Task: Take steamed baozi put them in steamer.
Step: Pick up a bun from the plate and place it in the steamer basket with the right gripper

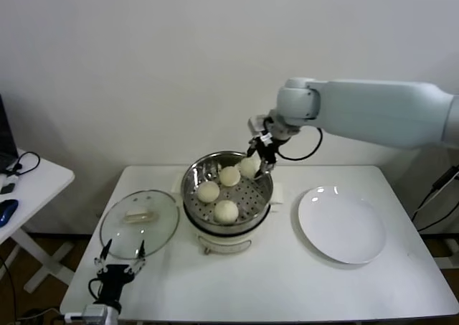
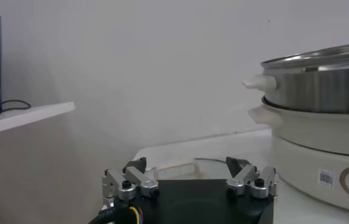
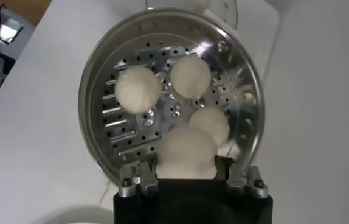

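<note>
The steamer (image 1: 192, 185) stands mid-table, a steel pot with a perforated tray on a white base. Three baozi (image 1: 208, 191) (image 1: 229, 175) (image 1: 225, 211) lie on the tray. My right gripper (image 1: 259, 166) hangs over the pot's far right rim, shut on another baozi (image 1: 248, 166). In the right wrist view this bun (image 3: 186, 149) fills the gap between the fingers of the gripper (image 3: 186, 163), above the tray (image 3: 120, 122). My left gripper (image 1: 119, 270) waits open and empty near the table's front left edge, low beside the steamer (image 2: 320, 91).
A round glass lid (image 1: 139, 223) with a cream handle lies flat left of the steamer, just beyond the left gripper (image 2: 190, 173). A bare white plate (image 1: 342, 224) sits on the right. A side table (image 1: 29, 181) with cables stands off to the left.
</note>
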Tool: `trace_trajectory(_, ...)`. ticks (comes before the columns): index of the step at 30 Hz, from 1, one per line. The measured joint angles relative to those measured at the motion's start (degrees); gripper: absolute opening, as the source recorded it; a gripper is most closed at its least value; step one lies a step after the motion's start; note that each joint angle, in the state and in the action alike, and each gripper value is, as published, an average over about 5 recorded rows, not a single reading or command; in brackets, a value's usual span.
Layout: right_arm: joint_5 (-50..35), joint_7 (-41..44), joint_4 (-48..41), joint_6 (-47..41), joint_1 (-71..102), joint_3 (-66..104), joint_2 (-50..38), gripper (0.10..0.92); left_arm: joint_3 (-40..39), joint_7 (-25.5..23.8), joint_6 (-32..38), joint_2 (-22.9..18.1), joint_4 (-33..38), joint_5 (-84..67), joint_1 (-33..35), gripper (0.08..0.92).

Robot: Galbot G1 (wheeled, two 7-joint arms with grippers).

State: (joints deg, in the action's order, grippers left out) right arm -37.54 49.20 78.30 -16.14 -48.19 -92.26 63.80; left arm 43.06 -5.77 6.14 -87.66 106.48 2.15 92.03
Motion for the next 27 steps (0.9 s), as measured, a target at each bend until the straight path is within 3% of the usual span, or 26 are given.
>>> trace_trajectory(23, 6.65, -1.58, -4.01, -0.91, 10.32, 2.67, 3.78, 0.646, -0.07, 0.00, 0.00, 0.26, -0.35, -0.15, -0.14, 0.823)
trace_trajectory(27, 7.23, -1.61, -4.58, -0.80, 11.04, 3.02, 4.11, 0.694, -0.05, 0.00, 0.03, 0.27, -0.37, -0.15, -0.12, 0.823)
